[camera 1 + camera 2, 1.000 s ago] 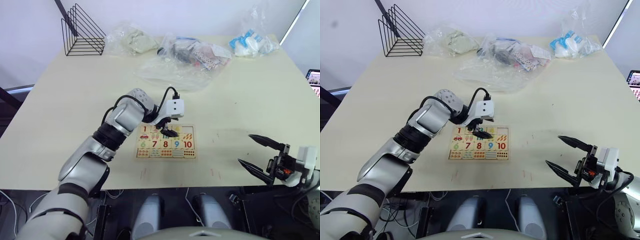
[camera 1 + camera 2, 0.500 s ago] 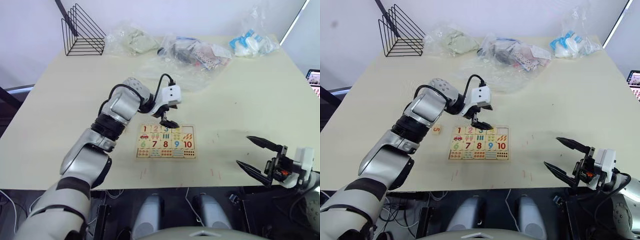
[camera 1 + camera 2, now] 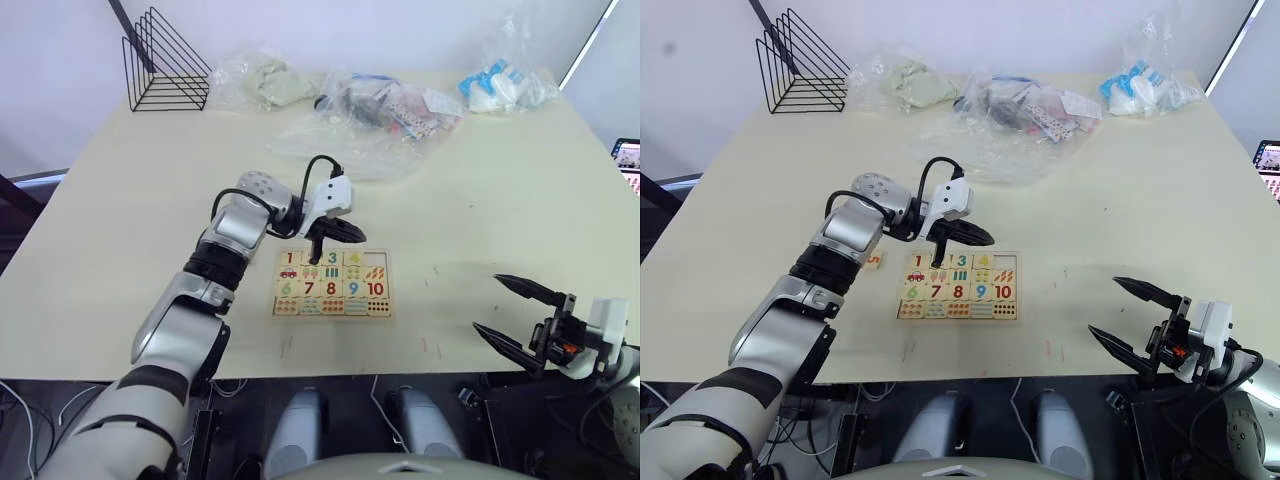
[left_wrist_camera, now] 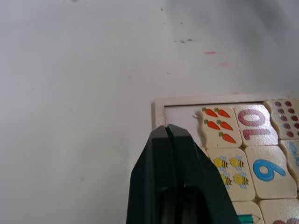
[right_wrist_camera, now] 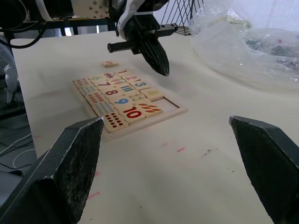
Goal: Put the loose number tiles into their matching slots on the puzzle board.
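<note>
1. The left gripper (image 3: 980, 238) has its two black fingers pressed together with nothing between them. It hovers just over the far edge of the puzzle board (image 3: 958, 286), tips pointing toward the robot's right.
2. In the left wrist view, the closed tip sits right above the one bare slot (image 4: 180, 116) in the board's top row, next to the carrots tile (image 4: 218, 126). Tiles 1 to 4 look seated already, so my guess is that slot is where 5 goes.
3. The last loose tile (image 3: 873, 260) lies flat on the table just off the board's left edge, partly tucked behind the left forearm. I can't make out its numeral, but it's probably the 5.
4. The key relation: the tile lies to the left of the fingers, on the other side of the board from the empty slot. The gripper would need to swing back left across the board and open up before picking anything. The left arm is way nearer.
5. The right gripper (image 3: 1132, 318) is spread wide open and holding nothing, hanging off the table's near edge toward the right corner, well away from the board.
6. Nothing stands between the left gripper and the tile apart from the seated tiles under its path.
7. Along the far edge sit a black wire rack (image 3: 800, 65) and several plastic bags (image 3: 1025, 105), all well apart from the action.
</note>
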